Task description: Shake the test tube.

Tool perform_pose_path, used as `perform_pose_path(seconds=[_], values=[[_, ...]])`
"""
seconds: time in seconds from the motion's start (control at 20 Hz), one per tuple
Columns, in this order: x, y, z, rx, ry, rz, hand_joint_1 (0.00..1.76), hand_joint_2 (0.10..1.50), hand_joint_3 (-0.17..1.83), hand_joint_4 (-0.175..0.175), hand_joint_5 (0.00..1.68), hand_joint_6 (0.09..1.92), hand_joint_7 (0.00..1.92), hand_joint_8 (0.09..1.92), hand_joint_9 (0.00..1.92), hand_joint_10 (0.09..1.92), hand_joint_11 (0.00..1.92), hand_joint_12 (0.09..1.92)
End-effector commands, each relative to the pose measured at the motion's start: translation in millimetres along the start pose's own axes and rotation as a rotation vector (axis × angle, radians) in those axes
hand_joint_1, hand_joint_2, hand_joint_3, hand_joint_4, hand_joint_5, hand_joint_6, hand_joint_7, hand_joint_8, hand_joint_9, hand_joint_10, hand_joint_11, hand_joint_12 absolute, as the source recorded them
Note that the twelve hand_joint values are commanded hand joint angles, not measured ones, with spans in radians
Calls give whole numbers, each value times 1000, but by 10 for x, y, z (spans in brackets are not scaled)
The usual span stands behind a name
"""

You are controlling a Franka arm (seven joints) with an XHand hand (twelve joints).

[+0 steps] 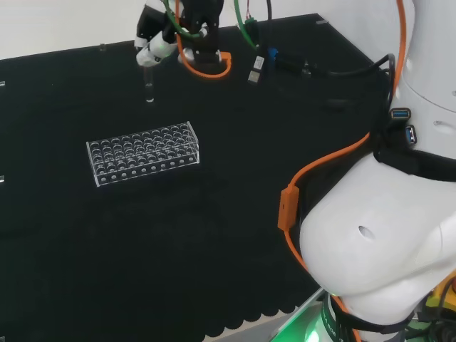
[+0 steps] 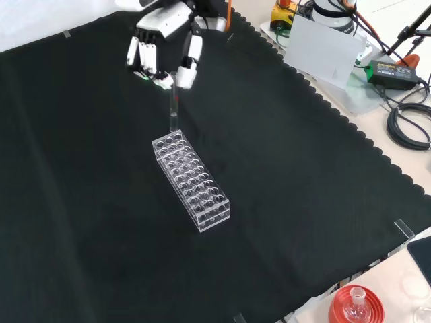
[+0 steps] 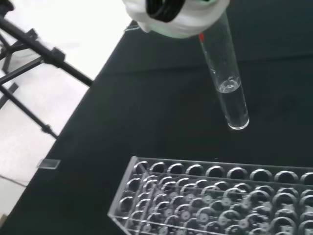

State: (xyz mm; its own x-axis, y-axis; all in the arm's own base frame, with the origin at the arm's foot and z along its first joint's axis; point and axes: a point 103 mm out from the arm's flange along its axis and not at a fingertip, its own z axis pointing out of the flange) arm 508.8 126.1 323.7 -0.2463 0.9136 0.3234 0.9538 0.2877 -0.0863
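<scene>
A black cloth (image 2: 283, 175) with a scalloped edge covers the bench, and pale tabletop shows beyond it. In the front view, a white sheet (image 2: 323, 50), a black power adapter (image 2: 390, 70) and coiled cables (image 2: 407, 124) lie off the cloth at the upper right, while a red ribbed stand (image 2: 355, 306) carrying a small flask sits at the lower right corner. A black tripod (image 3: 34, 63) stands on the light floor in the wrist view. A clear plastic rack (image 2: 191, 180), its wells empty, rests on the cloth. The hand (image 2: 161, 47) pinches the top of the test tube (image 2: 173, 111) between fingers and thumb, holding it upright in the air above the cloth, just beyond the rack's far end. The clear tube carries a red mark near its top and a little clear liquid in its rounded bottom.
</scene>
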Motion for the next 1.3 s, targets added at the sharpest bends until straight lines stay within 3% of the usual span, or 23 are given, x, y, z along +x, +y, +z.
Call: perform_pose_path(seconds=[0.05, 0.2, 0.3, 0.4, 0.7, 0.8, 0.95, 1.3], values=[[524, -7, -49, 11, 25, -97, 1297, 1008, 9, -175, 1177, 675, 1234, 647, 1111, 580, 644, 1292], [747, 22, -18, 18, 50, -145, 1297, 1008, 10, -175, 1178, 674, 1234, 646, 1111, 580, 644, 1291], [742, -1, -28, 10, 52, -129, 1297, 1007, 10, -175, 1178, 673, 1235, 645, 1111, 580, 645, 1291], [574, -62, -53, 6, 41, -81, 1297, 1007, 10, -175, 1179, 672, 1235, 645, 1110, 580, 646, 1290], [-255, -394, -273, -29, -19, 150, 1297, 1006, 11, -175, 1180, 670, 1237, 642, 1110, 581, 650, 1288], [-404, -461, -339, -40, -33, 188, 1297, 1006, 11, -175, 1181, 669, 1237, 641, 1110, 581, 651, 1288], [-493, -499, -369, -39, -49, 206, 1297, 1005, 12, -175, 1182, 667, 1238, 639, 1110, 582, 654, 1286], [-483, -495, -357, -36, -40, 196, 1298, 1003, 14, -175, 1184, 663, 1240, 635, 1111, 583, 658, 1283]])
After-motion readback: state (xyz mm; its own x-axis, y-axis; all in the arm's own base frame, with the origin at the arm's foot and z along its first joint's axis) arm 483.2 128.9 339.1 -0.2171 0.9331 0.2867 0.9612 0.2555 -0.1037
